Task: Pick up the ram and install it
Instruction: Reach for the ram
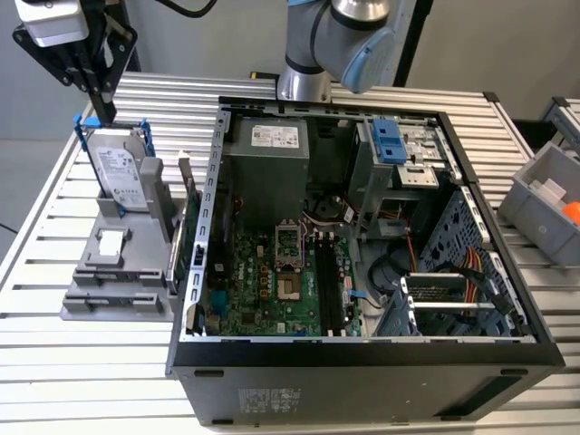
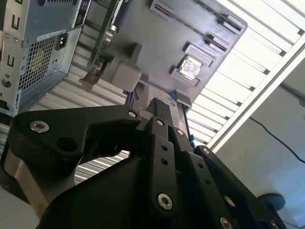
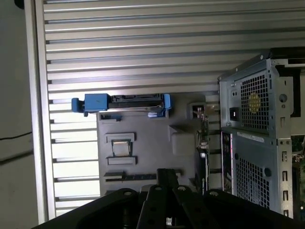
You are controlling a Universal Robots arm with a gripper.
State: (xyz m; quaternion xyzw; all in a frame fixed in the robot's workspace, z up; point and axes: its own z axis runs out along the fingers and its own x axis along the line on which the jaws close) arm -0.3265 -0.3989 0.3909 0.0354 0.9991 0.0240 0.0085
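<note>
Your hand (image 1: 105,111) hangs with its fingers (image 3: 167,177) pressed together, pinching nothing that you can see. Directly under it stands the hard drive (image 1: 120,172), upright in its blue frame at the far end of the grey holder (image 1: 95,263). A little further from the hand, on the same holder, a square silver chip (image 3: 120,148) lies flat in its pocket. Past the chip, a thin dark strip lies in a long slot; this looks like the ram (image 3: 128,177), though you cannot be sure of it from here. Beside the holder, on the side away from the hand, a green card (image 1: 188,263) stands on edge against the open computer case (image 1: 362,362). Inside the case, well apart from the hand, the motherboard's black memory slots (image 1: 328,290) run beside the processor socket (image 1: 286,246). Everything rests on the slatted metal surface (image 1: 54,362).
</note>
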